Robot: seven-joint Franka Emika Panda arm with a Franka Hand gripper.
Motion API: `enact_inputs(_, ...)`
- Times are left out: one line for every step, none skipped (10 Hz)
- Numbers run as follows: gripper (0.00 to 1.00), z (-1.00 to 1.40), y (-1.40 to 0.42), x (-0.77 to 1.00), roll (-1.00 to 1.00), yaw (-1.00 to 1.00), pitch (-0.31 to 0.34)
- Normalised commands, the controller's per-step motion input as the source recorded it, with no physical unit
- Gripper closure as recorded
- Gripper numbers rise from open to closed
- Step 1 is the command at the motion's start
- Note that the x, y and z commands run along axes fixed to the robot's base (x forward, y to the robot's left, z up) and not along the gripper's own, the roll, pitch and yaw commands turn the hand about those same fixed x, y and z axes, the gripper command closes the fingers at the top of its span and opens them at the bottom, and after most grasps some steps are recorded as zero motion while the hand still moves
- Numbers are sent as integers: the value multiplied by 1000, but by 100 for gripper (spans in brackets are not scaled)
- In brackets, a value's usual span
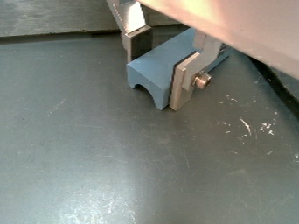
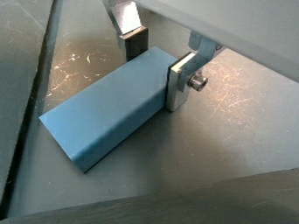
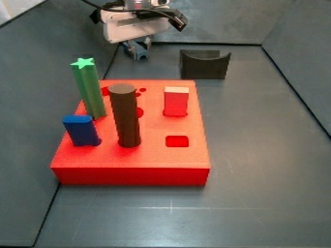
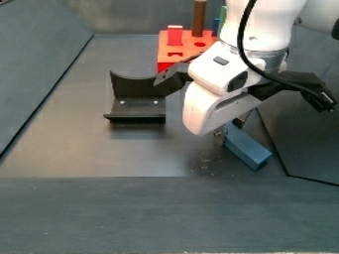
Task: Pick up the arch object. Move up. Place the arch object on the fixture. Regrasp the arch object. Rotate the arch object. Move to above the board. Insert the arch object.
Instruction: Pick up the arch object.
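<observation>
Standing at left in a side view, the dark L-shaped fixture [image 4: 135, 99] is apart from the slim slate-blue arch object [image 4: 247, 149], lying on the grey floor [image 4: 119, 149] lower right, between the gripper's closing fingers.

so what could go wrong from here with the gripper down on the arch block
1. The gripper straddles the arch object near one end, not its middle, so in a lift the long free end could sag or swing.
2. The arch object lies close to the side wall, so the gripper may have little room there.
3. The fixture stands close by; a low carry might clip it.
</observation>
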Motion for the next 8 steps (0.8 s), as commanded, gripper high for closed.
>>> enact_inputs(100, 0, 0, 0, 0, 0, 0)
enact_inputs(100, 0, 0, 0, 0, 0, 0)
enact_inputs(100, 0, 0, 0, 0, 0, 0)
enact_inputs(100, 0, 0, 0, 0, 0, 0)
enact_inputs(100, 0, 0, 0, 0, 0, 0)
enact_inputs(100, 0, 0, 0, 0, 0, 0)
enact_inputs(100, 0, 0, 0, 0, 0, 0)
enact_inputs(100, 0, 0, 0, 0, 0, 0)
